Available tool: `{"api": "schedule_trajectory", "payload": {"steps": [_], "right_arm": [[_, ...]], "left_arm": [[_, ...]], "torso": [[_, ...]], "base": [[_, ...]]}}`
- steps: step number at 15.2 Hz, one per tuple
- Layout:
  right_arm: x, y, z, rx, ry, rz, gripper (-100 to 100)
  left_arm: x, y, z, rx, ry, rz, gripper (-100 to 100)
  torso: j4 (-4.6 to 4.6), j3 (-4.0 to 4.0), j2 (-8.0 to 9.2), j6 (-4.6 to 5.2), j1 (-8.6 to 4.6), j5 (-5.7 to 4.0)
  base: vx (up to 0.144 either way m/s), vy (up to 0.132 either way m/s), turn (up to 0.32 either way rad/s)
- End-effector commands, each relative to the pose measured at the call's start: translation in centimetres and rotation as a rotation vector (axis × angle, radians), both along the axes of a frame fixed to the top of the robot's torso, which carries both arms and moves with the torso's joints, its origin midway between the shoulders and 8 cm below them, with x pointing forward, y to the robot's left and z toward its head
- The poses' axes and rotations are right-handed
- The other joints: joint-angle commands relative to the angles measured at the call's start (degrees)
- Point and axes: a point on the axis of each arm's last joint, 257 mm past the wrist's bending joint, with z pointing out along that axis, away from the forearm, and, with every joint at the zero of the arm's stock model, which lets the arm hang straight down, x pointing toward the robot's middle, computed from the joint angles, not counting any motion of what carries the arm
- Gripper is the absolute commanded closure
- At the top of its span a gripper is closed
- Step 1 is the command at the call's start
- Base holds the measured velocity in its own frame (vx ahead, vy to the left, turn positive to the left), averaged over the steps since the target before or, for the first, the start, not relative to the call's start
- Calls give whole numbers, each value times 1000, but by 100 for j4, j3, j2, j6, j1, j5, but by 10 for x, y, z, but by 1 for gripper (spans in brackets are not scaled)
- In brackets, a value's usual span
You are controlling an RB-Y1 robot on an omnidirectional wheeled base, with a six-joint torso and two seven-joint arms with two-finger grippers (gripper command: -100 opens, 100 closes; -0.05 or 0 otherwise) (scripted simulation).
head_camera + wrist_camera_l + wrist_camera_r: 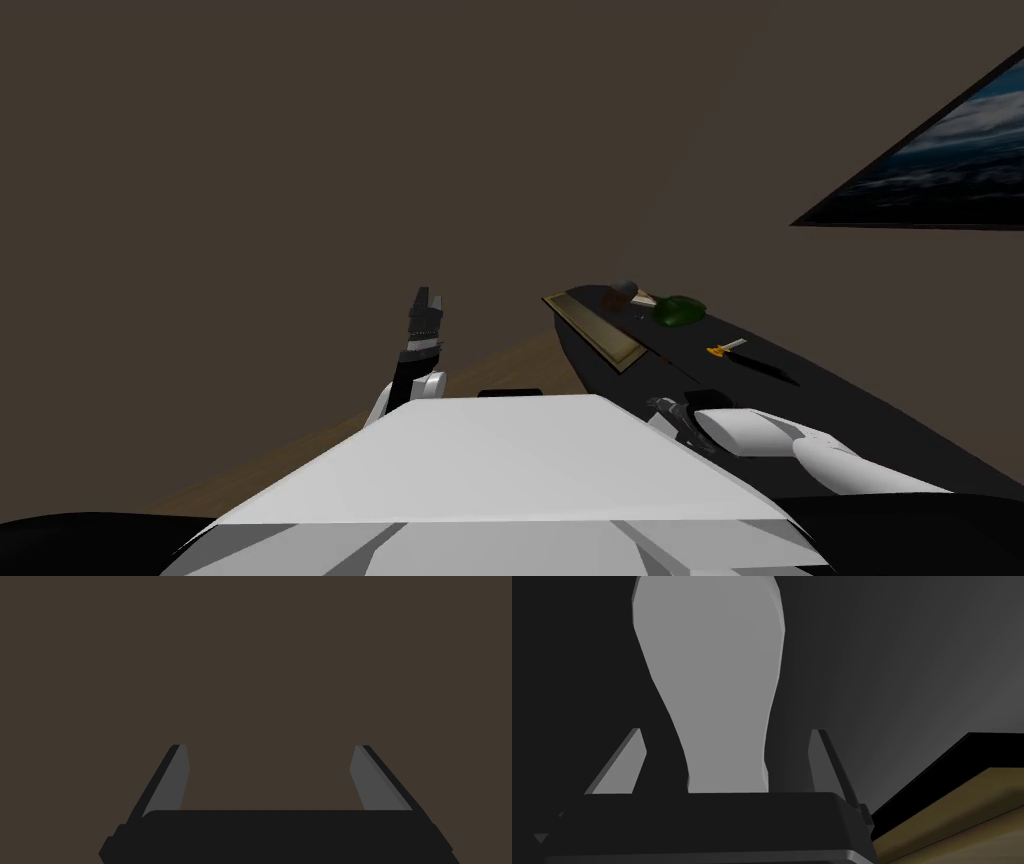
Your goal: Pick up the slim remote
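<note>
Right gripper [727,732], fingers apart, parked low by dark table [850,400] (presumably pre-grasp); left gripper [270,746] likewise apart, slim remote [768,367] untouched.

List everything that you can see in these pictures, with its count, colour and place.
table: one, black, long, on my right by the wall
slim remote: one, light grey, on the table, between the right gripper's open fingers
small tool: one, orange grip with a pale tip, on the table
flat board: one, olive with a tan rim, at the table's far end
green object: one, rounded, on the table beyond the board
dark brown object: one, next to the green object; kind unclear
picture: one, dark frame, blue-grey, on the wall
wall: brown, ahead
floor: tan, below the wall
left gripper: open, raised before the wall
right gripper: open, held low
</note>
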Motion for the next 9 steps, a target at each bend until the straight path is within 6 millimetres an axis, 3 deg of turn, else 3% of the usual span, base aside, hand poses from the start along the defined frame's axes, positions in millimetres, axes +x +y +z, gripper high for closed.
{"api": "schedule_trajectory", "payload": {"steps": [1,5,8,9], "right_arm": [[0,0,0,0,0,0,100],[0,0,0,0,0,-1,100],[6,-5,17,1,5,6,100],[5,-3,12,0,2,5,100]], "left_arm": [[0,0,0,0,0,0,0],[0,0,0,0,0,0,0],[0,0,0,0,0,0,0],[0,0,0,0,0,0,0]], "torso": [[0,0,0,0,0,0],[1,1,1,-2,8,0],[2,3,4,-1,24,7],[2,4,6,-2,31,9]], "base": [[2,-10,2],[0,-2,-2],[-11,38,-32],[-9,28,-12]]}}
